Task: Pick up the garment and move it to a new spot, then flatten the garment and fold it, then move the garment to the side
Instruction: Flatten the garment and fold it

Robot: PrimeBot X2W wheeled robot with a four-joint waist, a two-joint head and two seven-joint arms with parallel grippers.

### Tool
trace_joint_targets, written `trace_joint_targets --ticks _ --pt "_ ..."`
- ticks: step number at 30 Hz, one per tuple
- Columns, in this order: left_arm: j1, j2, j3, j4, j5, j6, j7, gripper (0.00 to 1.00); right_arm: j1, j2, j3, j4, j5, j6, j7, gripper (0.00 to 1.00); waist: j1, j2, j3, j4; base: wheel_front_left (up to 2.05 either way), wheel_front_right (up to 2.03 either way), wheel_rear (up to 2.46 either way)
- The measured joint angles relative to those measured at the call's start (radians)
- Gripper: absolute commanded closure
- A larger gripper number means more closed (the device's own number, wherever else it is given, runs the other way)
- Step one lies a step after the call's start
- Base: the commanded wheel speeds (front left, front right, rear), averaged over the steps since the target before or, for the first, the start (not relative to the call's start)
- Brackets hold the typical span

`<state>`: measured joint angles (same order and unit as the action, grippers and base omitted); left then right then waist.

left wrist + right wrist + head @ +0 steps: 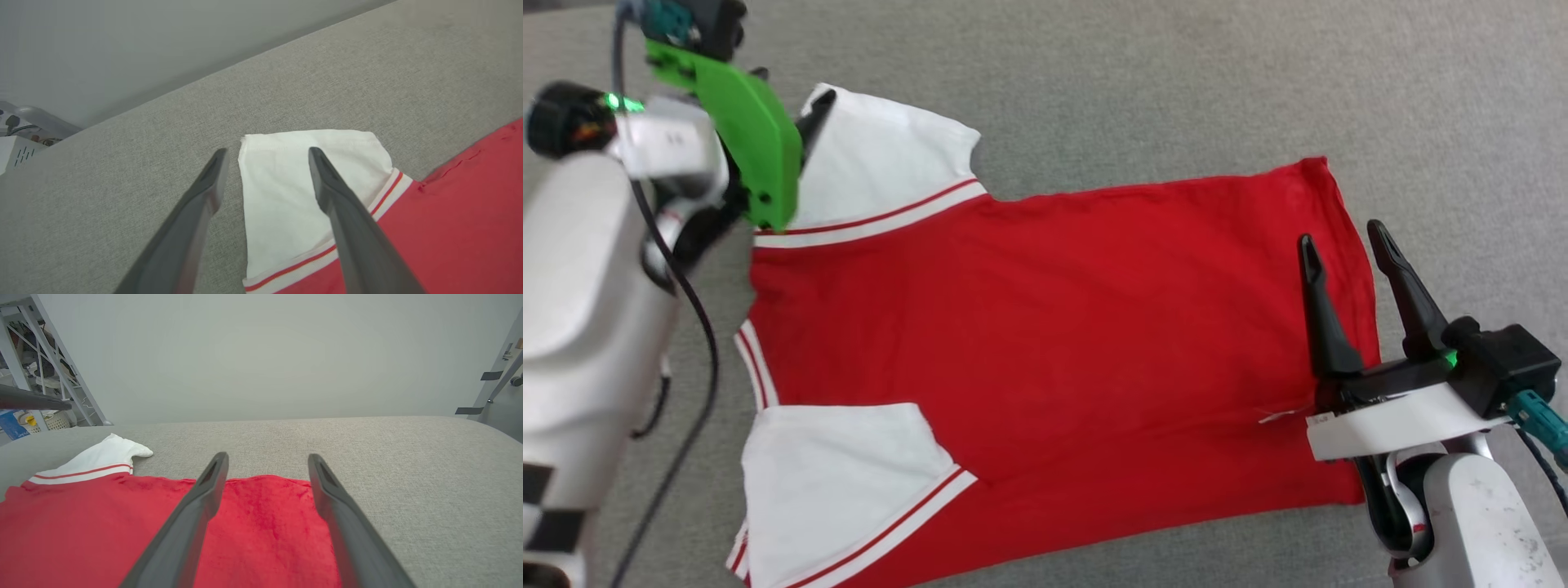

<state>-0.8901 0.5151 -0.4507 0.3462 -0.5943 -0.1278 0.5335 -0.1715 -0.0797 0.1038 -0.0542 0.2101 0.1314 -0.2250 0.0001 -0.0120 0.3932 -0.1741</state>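
The left end effector (pixel 267 152) is standing wide with nothing between its fingers. In the left wrist view one finger is crossing the white far sleeve (pixel 286 196) and the other is lying over bare grey cloth just beside that sleeve's edge. Whether the tips are touching the fabric, I cannot tell. A green bracket (pixel 752 139) is sitting behind this end effector on its wrist.

The right end effector (pixel 1341 234) is also spread wide and gripping nothing. Its two dark fingers are pointing across the red hem end of the garment (pixel 1054 327), near the hem corner on its far side.

The garment is lying spread out and fairly flat between the two end effectors, plain red side up. Its sleeves and striped collar trim are toward the left end effector and its hem is under the right one. The near sleeve (pixel 833 474) is lying white and flat on the robot's side of the left end effector. The grey fabric-covered tabletop (pixel 1135 82) is stretching out beyond both end effectors.
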Motion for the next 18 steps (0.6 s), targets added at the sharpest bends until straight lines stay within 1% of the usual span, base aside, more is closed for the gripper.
trace_joint_targets --ticks 3,7,9,13,18 --pt "-0.091 0.042 -0.044 0.036 -0.064 0.0 0.121 0.0 -0.019 0.007 0.013 0.012 0.0 0.0 -0.009 0.0 0.0001 0.0 0.038 -0.026 0.0 0.0 0.0" --pt "-0.176 0.08 -0.082 0.089 -0.13 0.0 0.259 0.0 -0.041 0.014 0.027 0.029 0.005 0.0 -0.019 0.0 0.0001 0.0 0.088 -0.057 0.0 0.0 0.0" --pt "-0.204 0.093 -0.091 0.113 -0.135 0.0 0.294 0.0 -0.047 0.017 0.032 0.034 0.006 0.0 -0.022 0.0 0.0001 0.0 0.109 -0.071 0.0 0.0 0.0" --pt "-0.248 0.112 -0.101 0.169 -0.127 0.0 0.33 0.0 -0.059 0.021 0.054 0.047 0.032 0.0 -0.026 0.0 0.0001 0.0 0.146 -0.099 0.0 0.0 0.0" --pt "-0.266 0.124 -0.11 0.219 -0.117 0.0 0.333 0.0 -0.071 0.025 0.079 0.043 0.049 0.0 -0.027 0.0 0.0001 0.0 0.173 -0.132 0.0 0.0 0.0"
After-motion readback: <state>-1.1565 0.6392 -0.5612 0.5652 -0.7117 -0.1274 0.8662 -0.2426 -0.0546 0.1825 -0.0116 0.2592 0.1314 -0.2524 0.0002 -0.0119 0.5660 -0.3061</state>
